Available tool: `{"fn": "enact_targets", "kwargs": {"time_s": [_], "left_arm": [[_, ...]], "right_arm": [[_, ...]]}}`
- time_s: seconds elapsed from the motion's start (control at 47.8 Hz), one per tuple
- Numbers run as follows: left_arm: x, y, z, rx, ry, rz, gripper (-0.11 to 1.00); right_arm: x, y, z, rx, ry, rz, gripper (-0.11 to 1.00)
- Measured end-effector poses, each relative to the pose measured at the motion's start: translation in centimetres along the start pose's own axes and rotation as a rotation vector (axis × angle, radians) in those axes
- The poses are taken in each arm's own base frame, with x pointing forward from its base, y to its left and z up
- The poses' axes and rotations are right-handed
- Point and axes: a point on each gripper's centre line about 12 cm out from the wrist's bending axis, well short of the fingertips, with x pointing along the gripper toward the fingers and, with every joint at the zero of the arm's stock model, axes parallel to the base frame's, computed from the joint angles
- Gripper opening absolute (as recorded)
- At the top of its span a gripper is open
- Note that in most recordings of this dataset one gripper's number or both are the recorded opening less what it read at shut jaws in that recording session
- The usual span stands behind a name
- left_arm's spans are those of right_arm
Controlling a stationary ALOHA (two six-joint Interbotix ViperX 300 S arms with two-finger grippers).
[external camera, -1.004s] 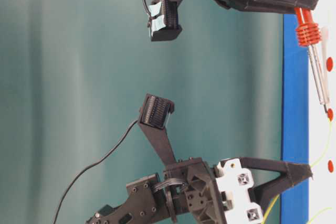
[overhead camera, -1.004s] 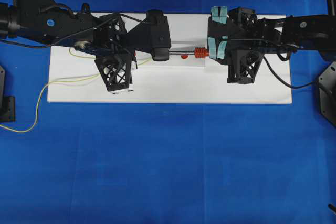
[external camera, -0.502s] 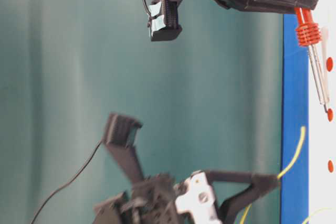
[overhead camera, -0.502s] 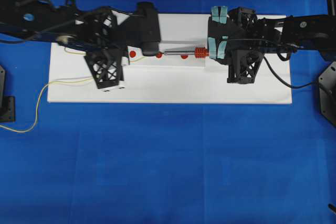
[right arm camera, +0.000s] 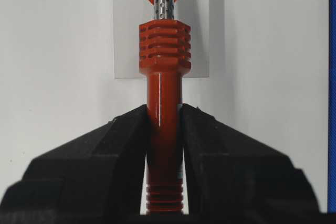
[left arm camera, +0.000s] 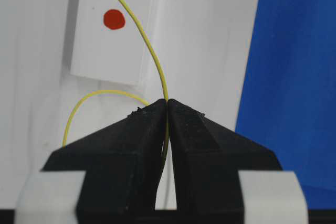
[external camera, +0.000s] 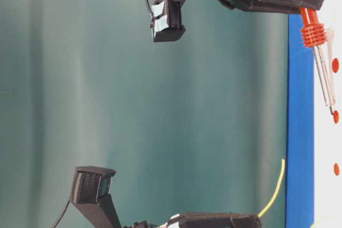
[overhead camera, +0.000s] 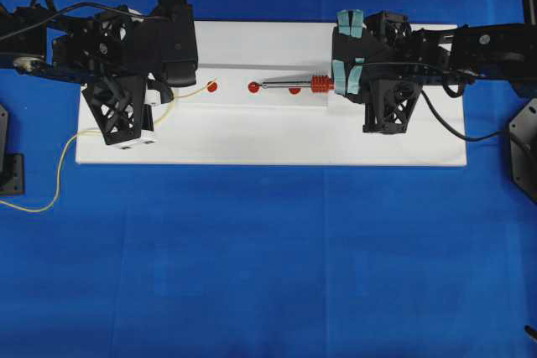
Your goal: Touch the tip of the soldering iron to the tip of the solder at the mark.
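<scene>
The solder, thin and springy, is curving from the left jaws clenching it near its tip, while the right jaws are gripping the stiff soldering iron by its handle.

Bright, even lighting; soft shadows, sharp focus, no glare.

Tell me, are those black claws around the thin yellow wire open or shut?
Shut: the left gripper pinches the solder, its fingertips meeting around it.

Open white board separates the solder from the soldering iron.
</scene>
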Motion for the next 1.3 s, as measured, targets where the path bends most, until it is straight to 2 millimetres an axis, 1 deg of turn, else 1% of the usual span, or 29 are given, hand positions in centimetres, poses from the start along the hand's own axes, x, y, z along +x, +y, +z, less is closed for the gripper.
{"fn": "enact_targets", "kwargs": {"time_s": [0.063,0.146,0.251,0.314,0.481,0.586,0.753,0.92,0.983,1.087,1.297], "left_arm": [[-0.1,0.0,0.0,0.005,-0.003,0.0,0.02],[-0.1,0.0,0.0,0.006,-0.003,0.0,0.02],[0.0,0.0,0.0,0.005,-0.001,-0.001,0.02],[-0.1,0.0,0.0,0.006,-0.003,0.0,0.02],[0.0,0.0,-0.2,0.005,0.002,0.0,0.02],[0.0,0.0,-0.3,0.002,0.002,-0.001,0.02],[-0.1,0.0,-0.2,-0.005,-0.003,0.0,0.02],[-0.1,-0.1,0.0,-0.002,-0.017,-0.002,0.02],[0.0,-0.2,0.4,0.001,-0.029,-0.005,0.02],[0.6,-0.7,1.6,0.017,-0.041,-0.012,0.02],[2.2,-1.4,5.0,0.032,-0.059,-0.021,0.02]], "right_arm": [[-0.1,0.0,0.0,0.0,-0.002,0.0,0.06],[-0.8,0.0,0.4,0.0,-0.021,-0.001,0.06],[-2.4,-0.1,1.0,0.0,-0.064,-0.004,0.06],[-3.5,-0.1,1.0,-0.001,-0.083,-0.006,0.06],[-6.3,0.0,-0.6,-0.001,-0.124,-0.009,0.06],[-7.4,0.1,-1.7,0.003,-0.145,-0.01,0.06],[-8.4,0.1,-2.2,0.021,-0.175,-0.01,0.06],[-8.7,-0.1,-2.2,0.029,-0.184,-0.015,0.06],[-8.8,-0.2,-2.3,0.034,-0.186,-0.019,0.06],[-9.0,-0.5,-2.4,0.043,-0.192,-0.029,0.06],[-9.3,-0.8,-2.5,0.051,-0.202,-0.035,0.06]]}}
